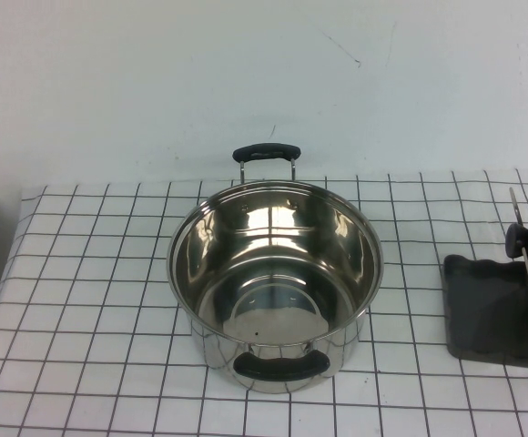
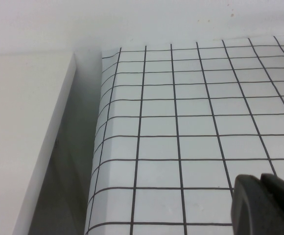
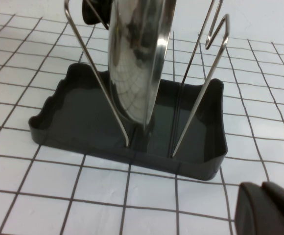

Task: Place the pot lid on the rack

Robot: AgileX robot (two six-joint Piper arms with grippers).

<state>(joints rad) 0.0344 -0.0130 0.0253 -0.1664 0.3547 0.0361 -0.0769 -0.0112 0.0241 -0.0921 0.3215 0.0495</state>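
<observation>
**Ana:** Right wrist view shows the pot lid standing on its edge in the rack, between the wire rods. The right gripper sits near the tray; the left gripper is over bare cloth. Open or closed? Both closed.

**Ben:** A bump could tip the lid out. Any words anywhere?

**Ana:** None. The pot is empty.

Mirror-polished steel lid, thin wire rack on matt dark plastic tray, glossy steel pot, matt black handles.
</observation>
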